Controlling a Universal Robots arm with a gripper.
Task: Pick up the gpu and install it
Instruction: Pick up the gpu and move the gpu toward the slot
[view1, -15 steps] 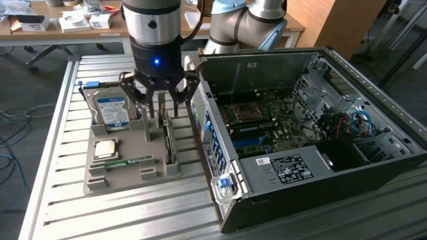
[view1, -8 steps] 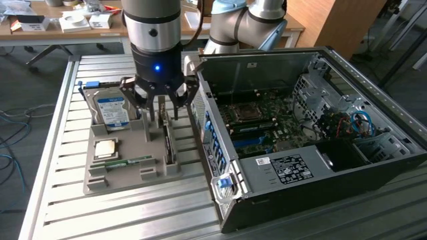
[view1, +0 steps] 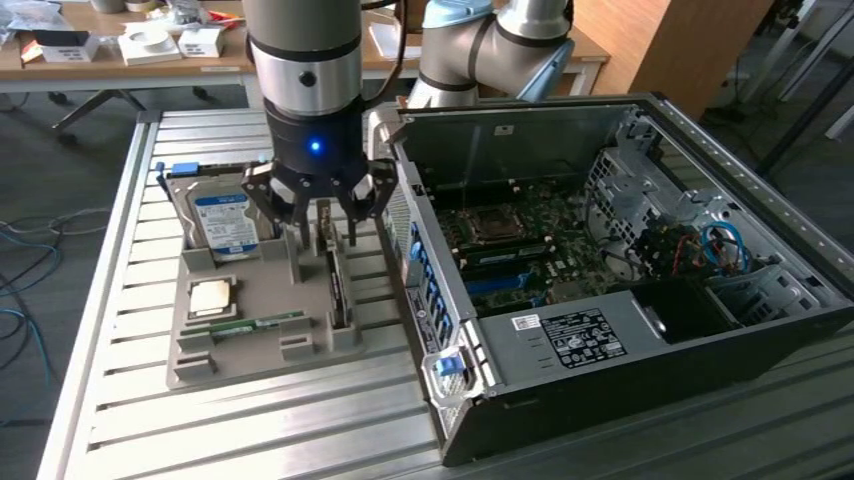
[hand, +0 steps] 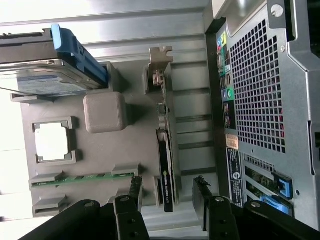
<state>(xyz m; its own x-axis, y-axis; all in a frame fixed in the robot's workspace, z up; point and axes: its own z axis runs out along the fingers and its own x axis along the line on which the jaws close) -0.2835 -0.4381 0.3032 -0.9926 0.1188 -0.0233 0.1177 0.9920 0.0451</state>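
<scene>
The gripper (view1: 324, 228) is spread wide and holds nothing. In the wrist view its two dark fingers (hand: 135, 196) stand on either side of the gpu (hand: 167, 172), with a gap showing between each finger and the card.

The gpu is a thin black card standing on its long edge in a slot of the grey holder tray (view1: 267, 350), on the side of the tray nearest the computer case (view1: 561, 340). A narrow silver-grey metal bracket (hand: 160, 65) closes its far end.

The tray is matt grey plastic with raised blocky ribs. Its other pockets hold:
- a silver hard drive (view1: 224, 220) with a blue label, upright
- a square metal-topped processor (view1: 214, 297), lying flat
- a slim green memory stick (view1: 247, 325), on edge

The case lies open, motherboard showing, its back a perforated metal grille. Everything rests on a table (view1: 254, 425) of ribbed aluminium slats.
</scene>
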